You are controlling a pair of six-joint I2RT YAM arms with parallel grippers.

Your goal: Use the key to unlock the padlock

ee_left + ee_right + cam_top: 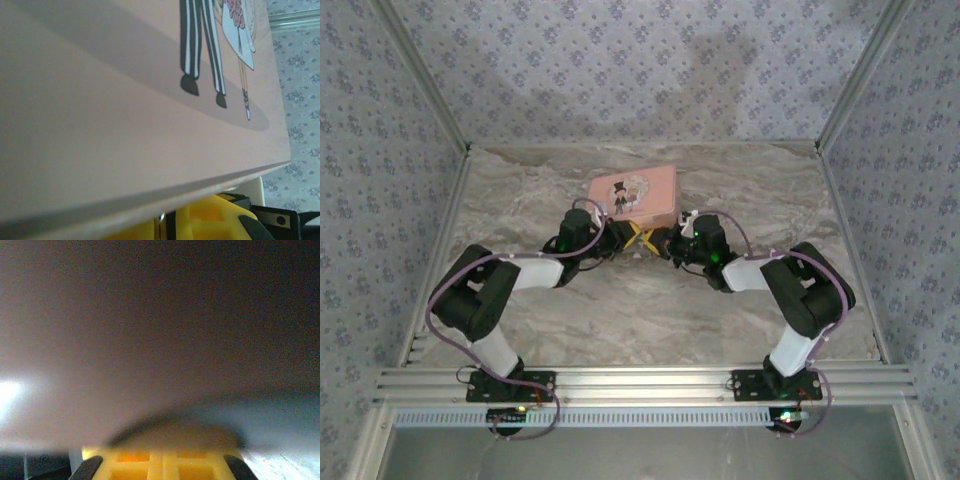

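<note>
Both grippers meet at the near edge of the pink cartoon tin. My left gripper comes in from the left and my right gripper from the right, their yellow fingers almost touching. In the left wrist view the left gripper sits under the tin's lid edge. Its fingers are pressed together, with a sliver of bright metal in the seam; I cannot tell what it is. The right gripper is shut tight against a blurred surface. The padlock and the key are hidden.
The tin lies at the back middle of the marble tabletop. Patterned walls close in the left, right and back sides. An aluminium rail with the arm bases runs along the near edge.
</note>
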